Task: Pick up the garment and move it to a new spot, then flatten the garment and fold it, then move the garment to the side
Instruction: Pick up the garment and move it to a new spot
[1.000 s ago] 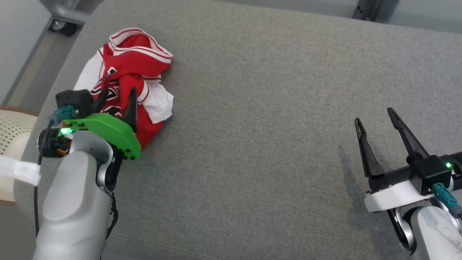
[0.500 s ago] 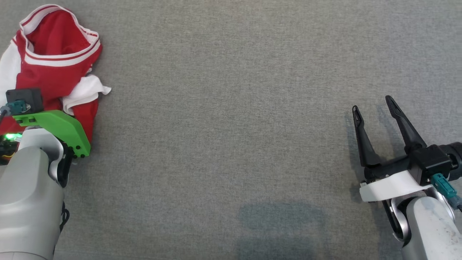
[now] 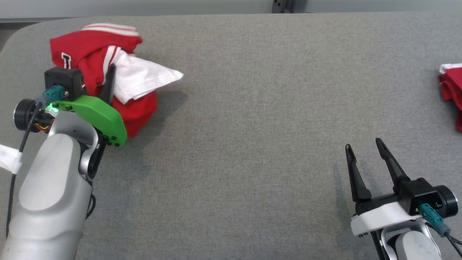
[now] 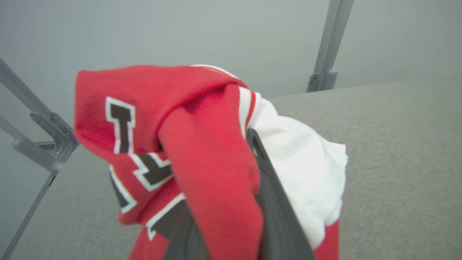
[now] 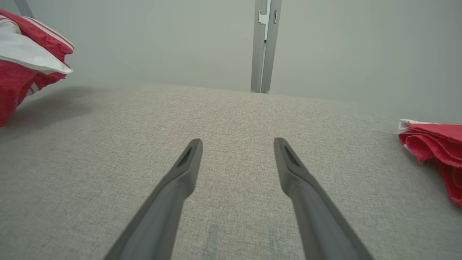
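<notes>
One grey fabric surface lies before a pale wall with one metal post. Two garments: the red-and-white garment bunched near the far-left corner, a second red garment at the right edge. Two grippers: the left gripper clenched on the red-and-white garment, the right gripper spread wide near the near-right corner.

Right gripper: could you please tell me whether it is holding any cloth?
No, the right gripper stands open, with the bare grey surface showing between its jaws.

Cloth garment, matt woven table
</notes>
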Controlling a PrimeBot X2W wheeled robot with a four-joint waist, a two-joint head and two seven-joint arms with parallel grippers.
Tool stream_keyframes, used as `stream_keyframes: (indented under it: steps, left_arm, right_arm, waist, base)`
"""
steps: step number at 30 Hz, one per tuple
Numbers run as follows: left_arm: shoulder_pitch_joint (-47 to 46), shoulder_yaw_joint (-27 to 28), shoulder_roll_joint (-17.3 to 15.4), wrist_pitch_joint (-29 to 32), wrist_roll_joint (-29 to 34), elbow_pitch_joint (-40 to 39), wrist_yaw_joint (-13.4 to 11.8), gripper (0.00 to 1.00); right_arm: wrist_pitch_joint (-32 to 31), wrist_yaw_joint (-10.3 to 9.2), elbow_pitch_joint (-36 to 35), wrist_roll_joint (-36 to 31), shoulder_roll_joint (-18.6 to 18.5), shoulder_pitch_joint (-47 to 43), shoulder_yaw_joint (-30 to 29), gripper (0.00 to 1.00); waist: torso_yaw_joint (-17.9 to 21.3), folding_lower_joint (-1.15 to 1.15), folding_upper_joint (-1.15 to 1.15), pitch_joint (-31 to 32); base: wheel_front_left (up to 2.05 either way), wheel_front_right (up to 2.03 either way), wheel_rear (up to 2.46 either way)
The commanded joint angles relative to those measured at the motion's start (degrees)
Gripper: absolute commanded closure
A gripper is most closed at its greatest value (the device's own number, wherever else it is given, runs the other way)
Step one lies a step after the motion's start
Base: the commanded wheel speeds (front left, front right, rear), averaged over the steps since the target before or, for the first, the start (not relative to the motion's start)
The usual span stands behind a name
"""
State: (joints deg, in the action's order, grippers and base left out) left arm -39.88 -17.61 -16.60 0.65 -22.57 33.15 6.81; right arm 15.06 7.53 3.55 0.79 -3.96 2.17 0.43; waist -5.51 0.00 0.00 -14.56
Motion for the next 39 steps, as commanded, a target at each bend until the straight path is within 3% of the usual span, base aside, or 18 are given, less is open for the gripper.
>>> stream_keyframes:
  steps: [1, 10, 16, 21, 29, 33, 34, 35, 39]
  left_arm:
    - [2.5, -0.3, 0.2, 1.2, -0.6, -4.9, -0.8, 1.0]
    - [16.6, -4.4, 1.8, 14.0, -2.9, -39.9, -5.7, 1.0]
    - [23.5, -9.8, 3.9, 18.7, -3.7, -48.1, -7.8, 1.0]
    - [26.0, -13.9, 7.6, 17.5, -4.8, -41.8, -7.3, 1.0]
    - [21.4, -15.3, 11.8, 9.3, -4.5, -14.8, -5.9, 1.0]
    - [18.8, -15.9, 12.6, 4.5, -4.6, -5.5, -4.8, 1.0]
    - [18.4, -15.9, 12.9, 3.1, -5.1, -4.3, -4.5, 0.67]
    - [17.8, -16.6, 13.0, 2.0, -4.4, -3.3, -4.3, 0.0]
    - [17.1, -17.8, 13.2, -0.5, -3.4, -2.4, -4.9, 0.0]
  right_arm:
    - [0.1, -0.08, 0.0, 0.3, 0.2, -1.5, -0.7, 0.0]
    - [0.2, -0.08, -0.4, 0.2, 0.9, -5.5, -2.4, 0.0]
    - [0.2, -0.08, -0.9, 0.4, 1.0, -5.6, -2.5, 0.0]
    - [0.1, -0.08, -0.8, 1.0, 1.0, -4.2, -2.1, 0.0]
    - [0.1, -0.08, 0.7, 2.2, 1.0, -1.7, -0.7, 0.0]
    - [0.1, -0.08, 1.3, 2.6, 1.0, -1.6, -1.2, 0.0]
    - [0.1, -0.08, 1.5, 2.6, 1.0, -1.9, -1.4, 0.0]
    - [0.1, -0.08, 1.6, 2.5, 1.0, -2.3, -1.7, 0.0]
    - [0.2, -0.08, 1.7, 1.9, 1.0, -3.3, -2.8, 0.0]
  waist:
    - [4.7, 0.0, 0.0, 7.9]
    - [10.3, 0.0, 0.0, 12.4]
    - [12.7, 0.0, 0.0, 11.9]
    - [14.0, 0.0, 0.0, 10.0]
    - [16.1, 0.0, 0.0, 6.7]
    - [16.4, 0.0, 0.0, 6.6]
    - [16.3, 0.0, 0.0, 6.8]
    - [16.0, 0.0, 0.0, 7.0]
    - [14.6, 0.0, 0.0, 8.3]
  base:
    - [0.0, 0.0, 0.0]
    - [0.0, 0.0, 0.0]
    - [0.0, 0.0, 0.0]
    - [0.0, 0.0, 0.0]
    - [0.0, 0.0, 0.0]
    - [0.0, 0.0, 0.0]
    - [0.0, 0.0, 0.0]
    - [0.0, 0.0, 0.0]
    - [0.0, 0.0, 0.0]
